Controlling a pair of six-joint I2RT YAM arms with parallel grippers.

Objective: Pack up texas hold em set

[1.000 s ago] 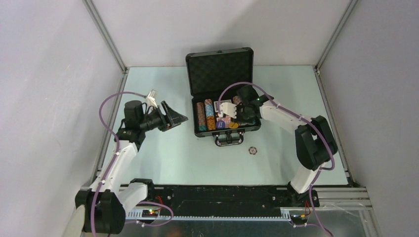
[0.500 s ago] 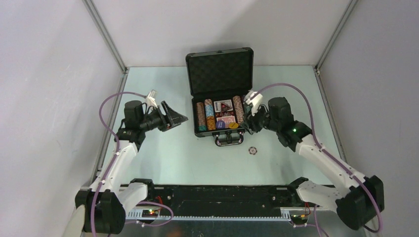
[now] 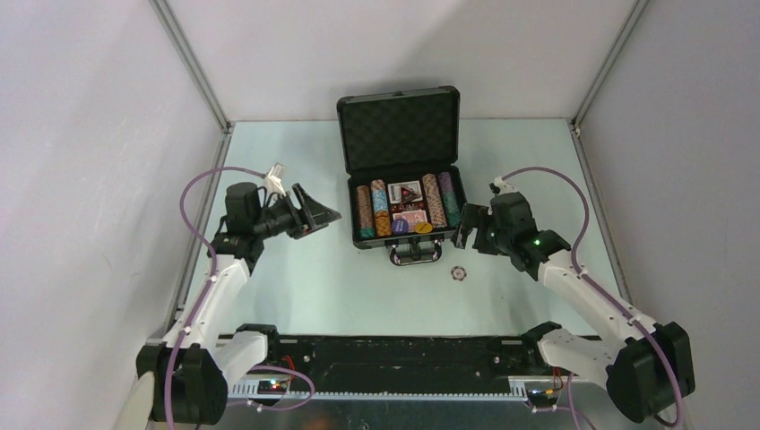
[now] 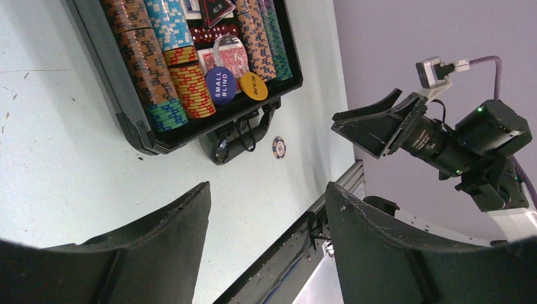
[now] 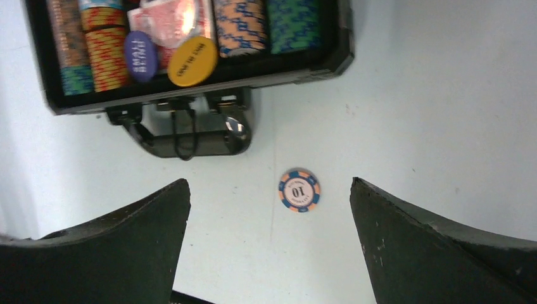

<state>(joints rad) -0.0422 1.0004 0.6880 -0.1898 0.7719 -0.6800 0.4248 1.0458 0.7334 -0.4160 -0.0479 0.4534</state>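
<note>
**Black briefcase** (image 3: 399,134): open, lid propped upright on the far side, base flat on the surface (image 3: 296,278). Foam lining shows in the lid and the base.

**Contents of the briefcase:**
- Striped poker chips (image 4: 149,60) stand on edge in rows. Two rows run along its left side and two along its right.
- A red card deck (image 4: 225,61) lies between those rows.
- A blue disc (image 4: 220,85) lettered "SMALL BLIND" and a yellow disc (image 4: 253,86) sit side by side against the near wall.
- A clear disc (image 4: 229,45) appears to rest on the red card deck, though its outline is faint.

**Handle** (image 5: 190,130): fixed to the near wall of the briefcase and lying down on the surface.

**Loose chip** (image 5: 299,189): a single chip, blue and orange, marked 10. It lies flat on the surface outside the briefcase, near the handle and to its right.

**My right gripper** (image 5: 269,187): fingers spread apart and holding nothing. It is raised just off the near right corner of the briefcase. In its wrist view the loose chip shows between the fingers.

**My left gripper** (image 4: 266,196): fingers spread apart and holding nothing. It is raised to the left of the briefcase, pointing toward it and clear of its wall.
</note>
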